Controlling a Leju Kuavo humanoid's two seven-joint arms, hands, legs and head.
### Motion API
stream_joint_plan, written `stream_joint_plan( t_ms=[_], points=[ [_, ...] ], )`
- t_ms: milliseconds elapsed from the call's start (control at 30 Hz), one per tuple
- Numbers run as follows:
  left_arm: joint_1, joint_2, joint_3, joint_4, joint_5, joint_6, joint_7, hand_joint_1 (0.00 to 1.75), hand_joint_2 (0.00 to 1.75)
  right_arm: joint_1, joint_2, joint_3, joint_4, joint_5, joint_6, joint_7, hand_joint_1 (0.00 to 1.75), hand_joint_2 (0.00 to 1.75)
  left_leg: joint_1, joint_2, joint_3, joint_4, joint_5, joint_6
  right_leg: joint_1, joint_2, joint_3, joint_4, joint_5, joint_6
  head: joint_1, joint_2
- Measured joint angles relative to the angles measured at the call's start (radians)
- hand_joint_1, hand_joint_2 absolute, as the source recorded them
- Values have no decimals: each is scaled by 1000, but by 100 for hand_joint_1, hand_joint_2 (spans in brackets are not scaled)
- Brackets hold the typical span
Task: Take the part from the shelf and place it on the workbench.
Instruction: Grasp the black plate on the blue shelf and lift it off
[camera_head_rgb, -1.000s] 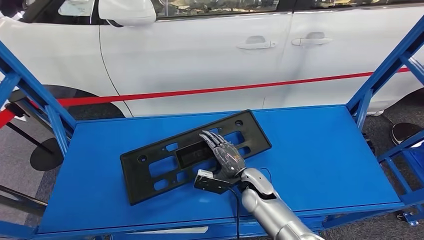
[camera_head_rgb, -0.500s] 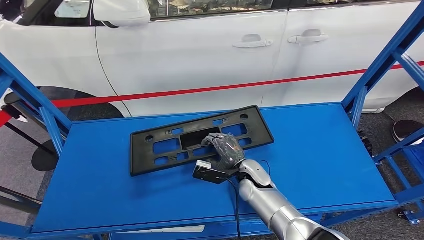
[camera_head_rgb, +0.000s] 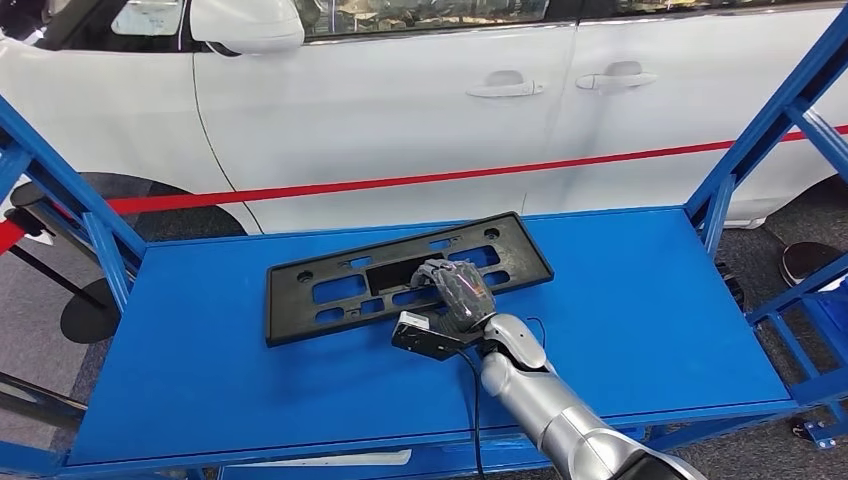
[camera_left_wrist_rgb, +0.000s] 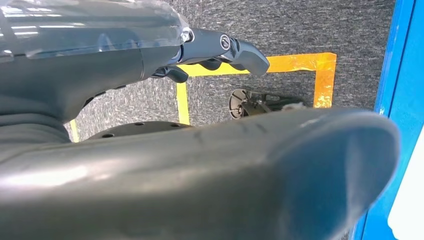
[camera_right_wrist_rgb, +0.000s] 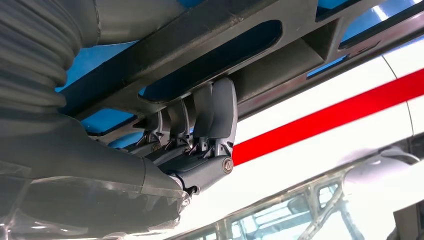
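At the far left of the head view, the slanted blue frame (camera_head_rgb: 60, 190) of the shelf is cut off by the picture's edge, and a red rope (camera_head_rgb: 400, 182) runs across in front of the white car (camera_head_rgb: 400, 110) behind it. On the blue shelf deck (camera_head_rgb: 650, 310) lies the part (camera_head_rgb: 330, 290), a long flat black plastic plate with rectangular cut-outs and small round holes, its long side running nearly across the deck and slightly skewed. Its right middle is hidden under the right hand (camera_head_rgb: 457, 293), whose fingers curl down into a cut-out near the middle of the plate; the silver right arm (camera_head_rgb: 540, 400) rises from the lower edge, with the small black wrist camera box (camera_head_rgb: 425, 336) just beside the wrist.

The right wrist view gives what the head view hides: the dark fingers (camera_right_wrist_rgb: 215, 112) are hooked through one of the slots and wrapped round a bar of the part (camera_right_wrist_rgb: 215, 45), so the hand is grasping it. From this view it is hard to tell whether the plate is flat on the deck or slightly raised.

The left wrist view shows the left hand (camera_left_wrist_rgb: 150, 75) hanging over grey carpet (camera_left_wrist_rgb: 280, 25) marked with yellow tape (camera_left_wrist_rgb: 300, 62). Its fingers (camera_left_wrist_rgb: 230, 50) are held out with nothing between them, while a large blurred grey shape, the thumb, covers much of the lower picture.
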Motion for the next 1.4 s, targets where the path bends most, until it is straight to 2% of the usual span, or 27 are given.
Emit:
stream_joint_plan(
  t_ms=[167,467,667,833,900,933,1000,1067,1133,1267,1367,1400],
  points=[
    [0,0,0,0,0,3,5,0,0,14,0,-13,-26,-73,-81,-41,175,175,0,-1,-1,0,0,0,0,0,0,0,0,0,0,0],
    [1,0,4,0,-1,3,2,0,0,116,-6,-70,-257,-142,-148,-30,172,175,0,-1,-4,0,-1,0,0,0,-5,0,0,0,0,0],
    [2,0,4,0,-2,3,-3,0,0,184,-17,-130,-495,-220,-133,-23,171,175,0,-1,-7,0,-1,0,0,0,-7,0,0,0,0,0],
    [2,0,4,0,-2,3,-3,0,0,211,-23,-150,-576,-228,-130,-26,162,175,0,-1,-8,1,-1,0,0,0,-8,0,0,0,0,0],
    [2,0,4,0,-3,3,-4,0,0,217,-25,-155,-593,-240,-130,-33,159,175,-2,-1,-10,5,-3,4,-2,0,-9,0,1,2,0,0],
    [2,0,4,0,-4,3,-4,0,0,220,-25,-158,-603,-248,-128,-38,164,175,-3,-1,-11,7,-4,7,-4,0,-9,0,1,3,0,0],
    [2,0,4,0,-5,5,-4,0,0,228,-25,-165,-632,-263,-121,-44,171,87,-5,-1,-13,10,-6,12,-5,0,-10,1,1,6,0,0],
    [2,0,4,0,-4,6,-4,0,0,234,-26,-170,-667,-271,-111,-44,168,0,-5,-1,-13,6,-3,9,-4,-1,-11,2,0,4,0,0],
    [1,0,4,0,-3,8,-2,0,0,237,-26,-174,-698,-276,-100,-44,162,0,-6,-1,-12,3,-1,5,-3,-1,-11,4,-2,2,0,0],
    [0,0,5,0,-2,13,4,0,0,240,-25,-178,-743,-293,-69,-48,154,0,-7,-1,-14,5,-2,7,-6,0,-11,2,-1,3,0,0],
    [-1,-1,5,0,-4,22,10,0,0,239,-19,-181,-779,-330,-30,-62,158,0,-7,-1,-14,6,-3,9,-6,0,-11,2,-1,4,0,0],
    [-2,-1,5,0,-5,25,12,0,44,240,-17,-182,-789,-346,-16,-66,164,0,-7,-1,-14,7,-3,9,-6,-1,-11,2,-1,4,0,0]
  ],
)
